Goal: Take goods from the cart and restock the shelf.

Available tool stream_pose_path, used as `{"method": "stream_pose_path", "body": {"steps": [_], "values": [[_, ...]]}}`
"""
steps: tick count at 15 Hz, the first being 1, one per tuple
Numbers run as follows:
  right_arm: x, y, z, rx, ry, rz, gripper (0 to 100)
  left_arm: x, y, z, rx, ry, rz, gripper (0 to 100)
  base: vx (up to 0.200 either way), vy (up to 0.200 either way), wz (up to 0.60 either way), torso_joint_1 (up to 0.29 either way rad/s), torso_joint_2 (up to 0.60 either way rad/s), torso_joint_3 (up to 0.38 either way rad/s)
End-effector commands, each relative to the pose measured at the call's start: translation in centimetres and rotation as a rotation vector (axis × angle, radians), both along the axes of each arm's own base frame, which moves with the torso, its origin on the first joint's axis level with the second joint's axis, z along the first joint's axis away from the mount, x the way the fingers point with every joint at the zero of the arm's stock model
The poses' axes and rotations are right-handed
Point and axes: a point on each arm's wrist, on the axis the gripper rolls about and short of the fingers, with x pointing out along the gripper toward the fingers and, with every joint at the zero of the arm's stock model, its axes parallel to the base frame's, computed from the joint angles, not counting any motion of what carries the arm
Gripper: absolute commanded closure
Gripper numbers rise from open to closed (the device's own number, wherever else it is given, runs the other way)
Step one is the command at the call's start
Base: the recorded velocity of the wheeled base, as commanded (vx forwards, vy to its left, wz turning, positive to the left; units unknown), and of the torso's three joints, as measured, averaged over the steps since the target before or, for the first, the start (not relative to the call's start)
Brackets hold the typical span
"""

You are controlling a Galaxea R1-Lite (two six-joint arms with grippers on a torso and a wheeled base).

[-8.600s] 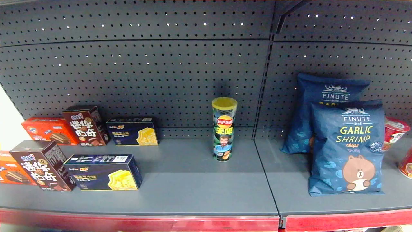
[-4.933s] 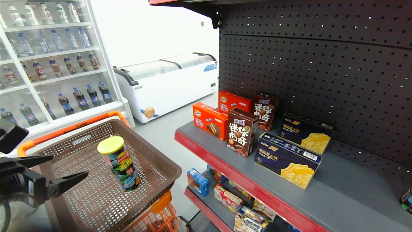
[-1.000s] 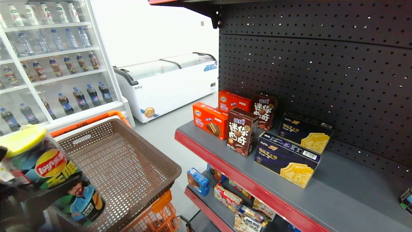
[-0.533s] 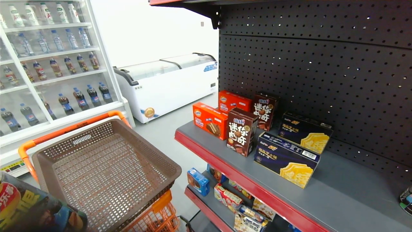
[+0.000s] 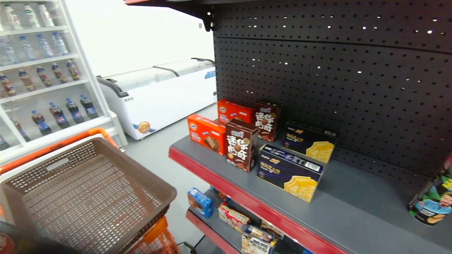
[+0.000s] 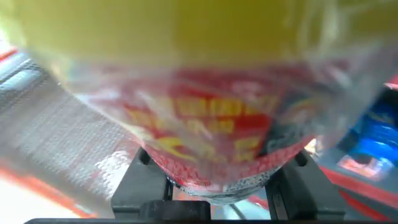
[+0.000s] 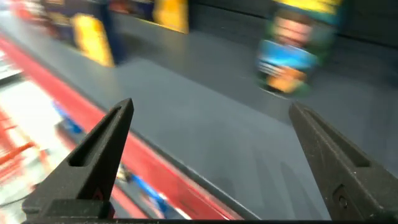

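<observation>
My left gripper (image 6: 217,182) is shut on a chips can (image 6: 205,106) with a yellow lid, held very close to the wrist camera; a sliver of the can (image 5: 5,243) shows at the head view's bottom left corner. The brown cart basket (image 5: 148,183) stands beside it with nothing inside. A second chips can (image 5: 431,197) stands upright on the grey shelf (image 5: 353,211) at the far right. My right gripper (image 7: 211,112) is open above the shelf's front part, with that shelf can (image 7: 295,46) a short way beyond its fingers.
Orange, brown and dark blue snack boxes (image 5: 247,141) stand at the shelf's left end, in front of the pegboard back. More goods lie on the lower shelf (image 5: 229,218). A chest freezer (image 5: 159,95) and a drinks fridge (image 5: 35,70) stand behind the cart.
The left gripper took the can out of the basket and carried it up and left, nearly out of the head view. The camera has turned right, bringing the shelf can into sight.
</observation>
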Motion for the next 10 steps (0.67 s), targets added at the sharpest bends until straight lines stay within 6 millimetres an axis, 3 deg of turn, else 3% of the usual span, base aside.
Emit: {"method": "stream_pose_path", "body": {"steps": [1, 10], "values": [[0.01, 0.0, 0.01, 0.0, 0.0, 0.0, 0, -0.69, -0.15, -0.05, 0.007, -0.033, -0.002, 100, 0.0, 0.0, -0.6, 0.007, 0.01, 0.002], [0.01, 0.0, 0.01, 0.0, 0.0, 0.0, 0, -1.36, -0.28, -0.14, -0.041, -0.062, -0.026, 100, 0.0, 0.0, -0.6, 0.002, 0.0, 0.003]]}}
